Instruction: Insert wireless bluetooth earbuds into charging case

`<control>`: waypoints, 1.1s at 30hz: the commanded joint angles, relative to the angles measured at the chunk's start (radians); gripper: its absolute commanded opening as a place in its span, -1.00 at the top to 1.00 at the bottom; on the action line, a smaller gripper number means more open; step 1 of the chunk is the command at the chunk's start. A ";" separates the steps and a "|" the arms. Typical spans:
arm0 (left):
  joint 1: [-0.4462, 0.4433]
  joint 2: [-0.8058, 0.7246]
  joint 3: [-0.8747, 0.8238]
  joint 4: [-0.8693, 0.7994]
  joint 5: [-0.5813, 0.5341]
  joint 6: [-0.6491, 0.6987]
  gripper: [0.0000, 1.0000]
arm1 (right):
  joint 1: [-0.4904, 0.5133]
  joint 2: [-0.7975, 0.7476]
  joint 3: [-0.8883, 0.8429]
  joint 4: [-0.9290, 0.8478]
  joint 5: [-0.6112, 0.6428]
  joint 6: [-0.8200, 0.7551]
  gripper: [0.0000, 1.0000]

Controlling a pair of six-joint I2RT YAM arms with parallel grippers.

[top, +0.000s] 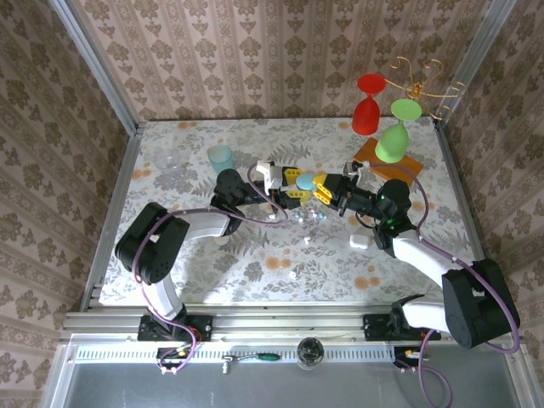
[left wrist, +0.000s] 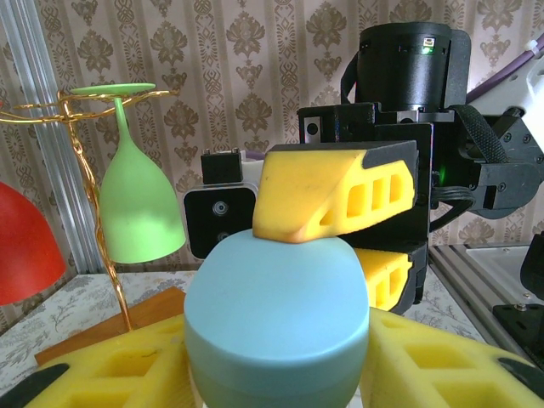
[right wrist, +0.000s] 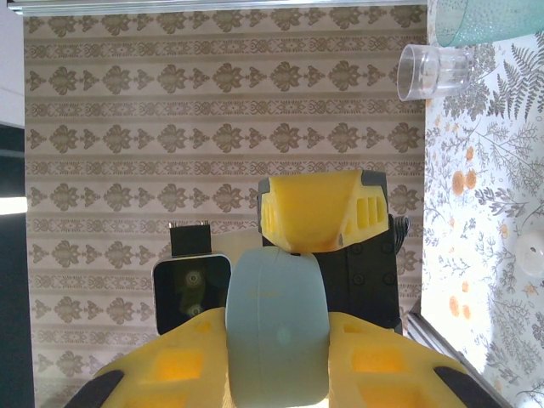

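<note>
Wireless earbuds [top: 307, 241], tiny white pieces, lie loose on the bench [top: 204, 276] in the overhead view, a little nearer the arm bases than the spot where the two arms meet. Neither claw has one. The pale blue charging case [top: 306, 180] is held between the left claw [top: 291, 185] and the right claw [top: 330, 190], which face each other from opposite sides.

From the left wrist, the case sits between that claw's own yellow fingers, which are partly closed across its broad body. One finger [left wrist: 340, 191] of the right claw presses on top of the case, and the other shows behind it. The lid looks shut. This two-sided hold probably lets one arm steady the body while the other works the lid, since nothing can go in until it opens.

From the right wrist, the case stands edge-on between that claw's fingers, which are almost fully closed and pinch its narrow thickness. A clear tumbler [right wrist: 433, 68] stands on the bench beyond.
</note>
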 commanded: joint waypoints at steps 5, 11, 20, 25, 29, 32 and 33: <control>-0.009 0.008 0.019 0.031 0.032 -0.017 0.20 | -0.002 -0.006 0.003 0.026 -0.003 -0.009 0.88; -0.008 0.004 0.016 0.031 0.033 -0.012 0.41 | -0.001 -0.016 0.014 -0.018 -0.004 -0.028 0.54; 0.016 -0.038 -0.053 0.030 0.024 -0.024 0.41 | -0.037 -0.122 0.118 -0.560 0.015 -0.443 -0.69; 0.039 -0.084 -0.124 0.028 0.017 -0.042 0.41 | -0.032 -0.176 0.312 -1.175 0.189 -1.014 -0.85; 0.059 -0.121 -0.183 0.028 0.008 -0.052 0.40 | 0.017 -0.158 0.418 -1.371 0.266 -1.313 -0.91; 0.068 -0.141 -0.213 0.028 0.017 -0.053 0.40 | 0.099 -0.141 0.479 -1.457 0.397 -1.480 -0.92; 0.070 -0.145 -0.221 0.027 0.016 -0.054 0.40 | 0.126 -0.137 0.491 -1.465 0.442 -1.525 -0.92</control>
